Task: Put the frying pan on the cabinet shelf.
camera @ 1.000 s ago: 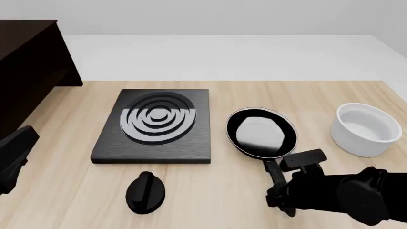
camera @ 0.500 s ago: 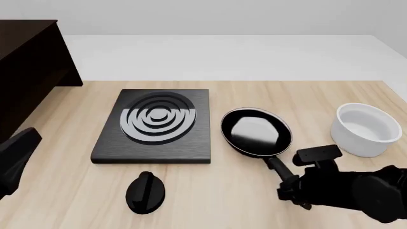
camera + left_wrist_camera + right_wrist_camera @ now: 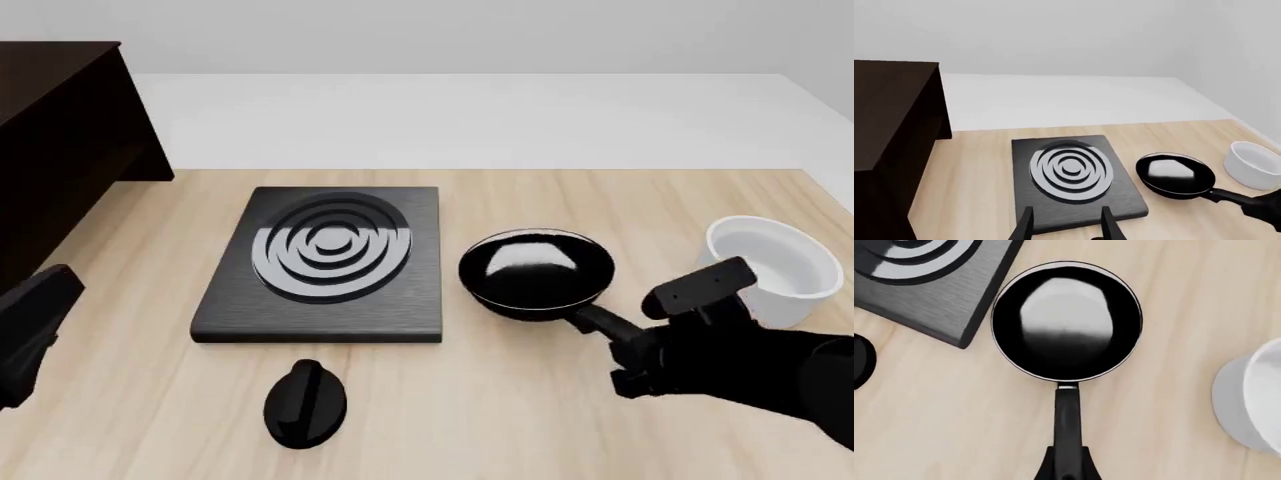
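Frying pan point(image 3: 537, 270) just right of the burner plate point(image 3: 327, 262), its handle running back from the plate toward the right gripper point(image 3: 1067, 467). Right gripper closed on the handle near its far end, fingers pinching both sides in the right wrist view. Whether the pan base rests on the tabletop point(image 3: 507, 420) or hangs just above it: cannot tell.

Judging by the task, carry to the cabinet point(image 3: 60, 140), far left of the burner plate, yet to be made. Best lifted level and high enough to pass over the burner plate and the knob point(image 3: 306, 400) in front of it. A grip so far out on a long handle probably lets the pan droop or swivel, so slow travel and a firm pinch advised. White bowl point(image 3: 767, 270) further right of the pan, well clear of that path.

Left gripper point(image 3: 1066, 227) off to the left of the burner plate, fingers apart, nothing between them.

Shelf board itself not visible: only the cabinet's dark top and side, cut by the frame edge. Handle eyelet hidden inside the right gripper. Left arm only a dark shape at the front view's edge.
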Available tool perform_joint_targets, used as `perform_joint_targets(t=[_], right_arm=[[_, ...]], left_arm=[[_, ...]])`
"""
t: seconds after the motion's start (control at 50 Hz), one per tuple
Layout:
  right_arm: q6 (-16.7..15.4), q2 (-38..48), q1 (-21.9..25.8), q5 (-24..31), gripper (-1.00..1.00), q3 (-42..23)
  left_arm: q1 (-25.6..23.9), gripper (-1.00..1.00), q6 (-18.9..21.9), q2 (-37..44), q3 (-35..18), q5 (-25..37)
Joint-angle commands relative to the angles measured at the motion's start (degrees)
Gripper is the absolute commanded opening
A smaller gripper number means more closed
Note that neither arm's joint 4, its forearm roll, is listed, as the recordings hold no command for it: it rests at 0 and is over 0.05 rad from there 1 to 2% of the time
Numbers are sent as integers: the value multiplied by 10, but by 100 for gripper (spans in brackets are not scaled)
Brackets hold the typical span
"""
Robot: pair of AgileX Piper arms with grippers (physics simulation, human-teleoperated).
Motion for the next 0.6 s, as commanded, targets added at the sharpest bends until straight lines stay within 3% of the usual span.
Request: perform_joint_targets(t=[0.02,0.06,0.2,0.4,0.52,0.6], right_arm=[[-31,-46,-5,13,-100,-34],[-32,-55,0,28,-100,-53],[-27,-77,1,69,-100,-104],[-29,-94,5,97,-100,-148],[-26,-94,15,108,-100,-175],[-23,-89,23,112,-100,-198]], left_arm=[[4,100,9,1,-25,13],[9,100,-16,8,-22,11],[-9,100,-7,4,-30,17],[-17,100,-32,7,-49,27],[-23,100,-72,9,-58,30],[-28,100,-123,12,-55,29]])
